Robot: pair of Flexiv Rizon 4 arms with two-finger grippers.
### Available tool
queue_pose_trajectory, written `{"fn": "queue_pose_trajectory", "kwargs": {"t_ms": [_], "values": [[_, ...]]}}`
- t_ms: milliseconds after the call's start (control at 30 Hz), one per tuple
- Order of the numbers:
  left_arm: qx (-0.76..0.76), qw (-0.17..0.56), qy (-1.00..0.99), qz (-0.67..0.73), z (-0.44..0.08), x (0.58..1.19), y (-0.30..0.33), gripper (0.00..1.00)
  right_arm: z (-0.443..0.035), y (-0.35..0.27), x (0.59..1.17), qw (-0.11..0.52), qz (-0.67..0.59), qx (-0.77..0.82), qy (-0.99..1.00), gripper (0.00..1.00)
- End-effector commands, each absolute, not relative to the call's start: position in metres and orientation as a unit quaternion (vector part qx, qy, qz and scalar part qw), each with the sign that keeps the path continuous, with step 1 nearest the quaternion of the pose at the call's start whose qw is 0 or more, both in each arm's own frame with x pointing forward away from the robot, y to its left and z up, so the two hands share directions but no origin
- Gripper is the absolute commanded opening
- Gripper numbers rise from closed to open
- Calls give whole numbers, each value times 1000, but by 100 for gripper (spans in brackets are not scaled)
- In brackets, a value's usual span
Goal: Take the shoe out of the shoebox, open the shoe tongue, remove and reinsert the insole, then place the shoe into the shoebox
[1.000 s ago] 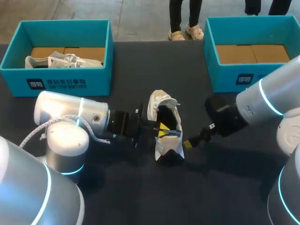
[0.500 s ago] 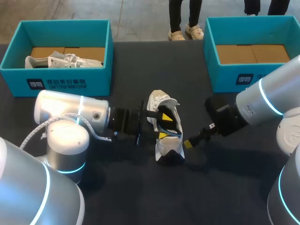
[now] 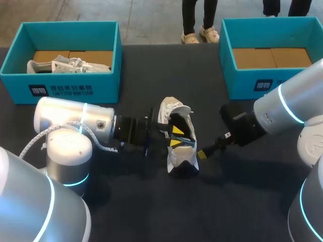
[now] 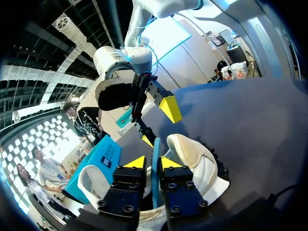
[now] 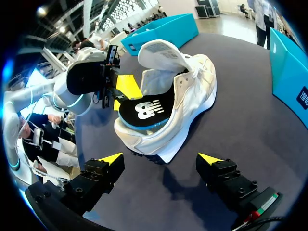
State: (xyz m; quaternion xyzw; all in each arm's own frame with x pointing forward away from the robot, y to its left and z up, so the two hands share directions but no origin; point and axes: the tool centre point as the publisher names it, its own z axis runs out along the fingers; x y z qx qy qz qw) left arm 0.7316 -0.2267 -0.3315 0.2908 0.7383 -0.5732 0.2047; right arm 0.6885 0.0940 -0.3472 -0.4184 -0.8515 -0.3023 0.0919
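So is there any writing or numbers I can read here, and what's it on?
Front wall of the left teal cardboard shoebox: dark badge with white characters and tiny lettering, too small to read.
Front wall of the right teal cardboard shoebox: same badge, unreadable.
On the black insole in the white shoe: a white logo mark, no readable words.
No numbers.

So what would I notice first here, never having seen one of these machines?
Probably the white shoe in the middle of the dark table, its tongue pulled up and a black insole rising out of it. The left fingers, yellow-tipped, pinch that insole's edge, while the right fingers stand open near the heel. At the far left, a teal shoebox holds a second shoe.
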Motion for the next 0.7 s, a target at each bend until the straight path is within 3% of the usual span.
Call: {"fn": "queue_pose_trajectory", "kwargs": {"t_ms": [33,567,633,667,700], "values": [[292,201,740,-572,-334,733,-226,0,-348,96,688,90,-301,-420,-851,100],[290,192,758,-552,-349,740,-223,2,-350,97,690,95,-300,-419,-851,100],[290,193,757,-553,-346,740,-223,15,-350,97,691,95,-300,-419,-851,100],[289,195,755,-554,-345,741,-222,35,-349,97,691,95,-300,-420,-852,100],[290,196,755,-555,-343,741,-222,44,-349,97,691,95,-300,-420,-851,100]]}}
